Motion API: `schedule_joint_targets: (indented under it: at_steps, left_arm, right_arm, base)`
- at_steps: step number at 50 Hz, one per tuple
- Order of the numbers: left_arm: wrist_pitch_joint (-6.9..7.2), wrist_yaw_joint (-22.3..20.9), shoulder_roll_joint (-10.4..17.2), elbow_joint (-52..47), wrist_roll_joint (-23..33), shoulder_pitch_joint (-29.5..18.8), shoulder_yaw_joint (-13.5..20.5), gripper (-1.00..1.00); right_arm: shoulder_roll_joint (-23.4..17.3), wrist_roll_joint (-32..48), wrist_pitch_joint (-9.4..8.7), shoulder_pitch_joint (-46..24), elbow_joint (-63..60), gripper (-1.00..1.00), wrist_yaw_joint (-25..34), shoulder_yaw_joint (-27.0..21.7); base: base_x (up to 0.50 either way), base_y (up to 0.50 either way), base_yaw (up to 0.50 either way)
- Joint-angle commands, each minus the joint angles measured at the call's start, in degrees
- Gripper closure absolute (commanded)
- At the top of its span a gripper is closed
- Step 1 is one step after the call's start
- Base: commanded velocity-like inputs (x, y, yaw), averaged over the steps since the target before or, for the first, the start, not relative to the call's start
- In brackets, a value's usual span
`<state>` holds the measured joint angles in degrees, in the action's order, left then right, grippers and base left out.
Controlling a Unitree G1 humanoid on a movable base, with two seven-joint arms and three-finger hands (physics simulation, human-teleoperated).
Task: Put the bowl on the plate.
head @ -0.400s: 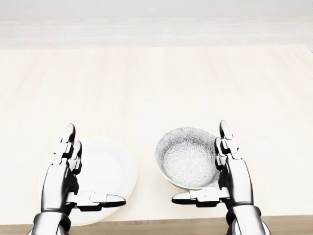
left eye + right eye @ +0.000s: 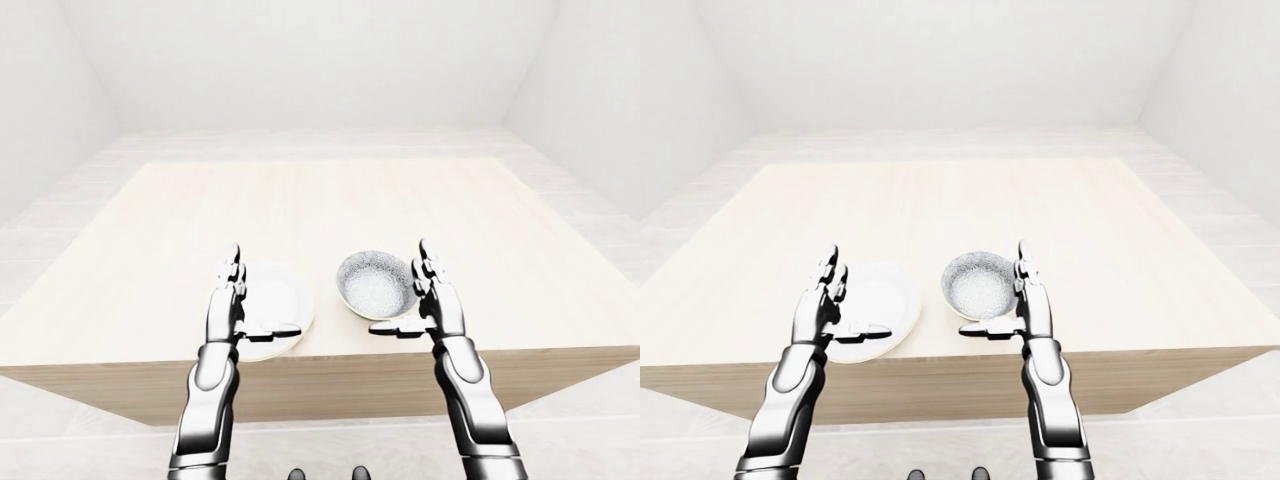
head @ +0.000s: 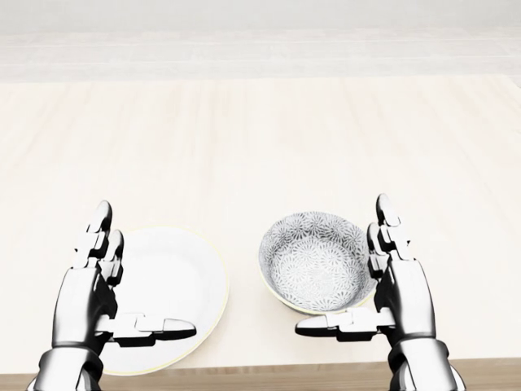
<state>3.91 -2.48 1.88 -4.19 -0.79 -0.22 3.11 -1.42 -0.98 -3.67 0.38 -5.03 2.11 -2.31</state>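
- Your left hand (image 3: 98, 293) hangs over the plate (image 3: 183, 281), fingers spread, holding nothing.
- Your right hand (image 3: 391, 285) stands just right of the bowl (image 3: 316, 261), fingers spread.
- Bowl sits on the table (image 3: 260, 147), beside the plate.

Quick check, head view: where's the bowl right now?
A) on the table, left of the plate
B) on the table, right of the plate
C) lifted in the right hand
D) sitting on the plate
B: the bowl rests on the table to the right of the plate, with bare wood between them; the right hand is open beside it, not gripping.
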Motion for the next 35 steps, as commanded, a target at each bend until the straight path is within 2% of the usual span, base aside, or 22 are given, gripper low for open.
schedule_joint_targets:
  at_steps: [1,25,35]
  left_arm:
    - [1.09,-0.4,0.6,-1.8,0.3,-0.6,1.1,-1.00]
    - [1.09,-1.4,0.9,-3.7,1.5,-0.3,1.7,-1.00]
    - [1.09,-1.6,0.9,-3.3,2.0,-0.1,1.9,-1.00]
  right_arm:
    - [-0.4,0.8,-1.33,0.4,-3.8,-1.00,0.4,-0.4]
    - [-0.2,1.8,-1.33,0.1,-6.5,-1.00,1.3,-0.6]
    - [0.0,1.7,-1.33,0.9,-6.6,-1.00,1.3,-0.6]
  base:
    - [0.00,0.00,0.00]
    - [0.00,0.00,0.00]
    - [0.02,0.15,0.00]
